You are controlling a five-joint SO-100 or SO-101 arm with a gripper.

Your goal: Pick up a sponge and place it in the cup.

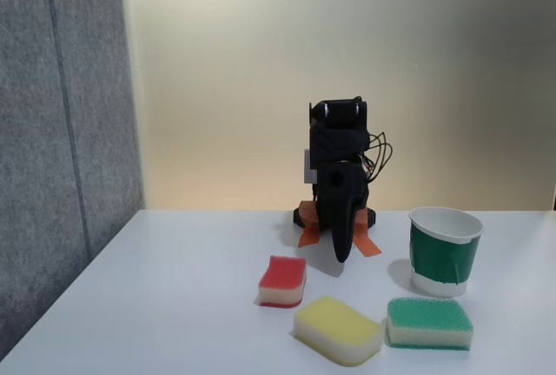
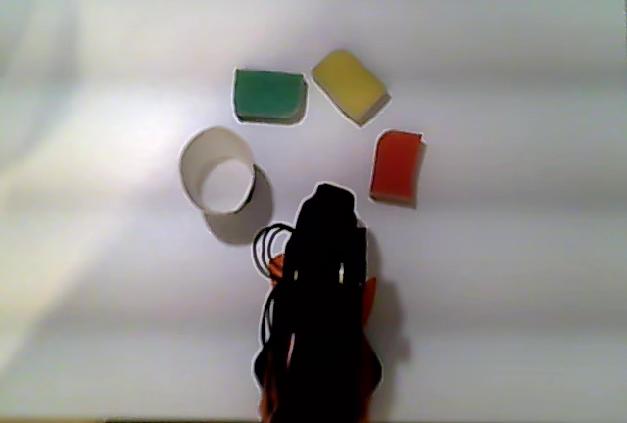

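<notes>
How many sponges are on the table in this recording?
3, none seemingly hidden. In the fixed view: red-topped rectangular sponge left, yellow rectangular sponge front middle, green-topped rectangular sponge right, before the green paper cup.

Fixed view: even, soft light, warm gradient on the back wall [image 1: 347,62], dimmer at upper right and brighter at lower left. Short soft shadows lie under the sponge [image 1: 282,281] and beside the cup [image 1: 444,250]. Focus is decent, with slight noise.

Other view: overexposed, the table [image 2: 509,325] blown out to white with faint horizontal banding and a bright diagonal glare patch at left. The arm [image 2: 323,315] is crushed to a black silhouette with no detail. Edges are soft and corners slightly dim.
</notes>
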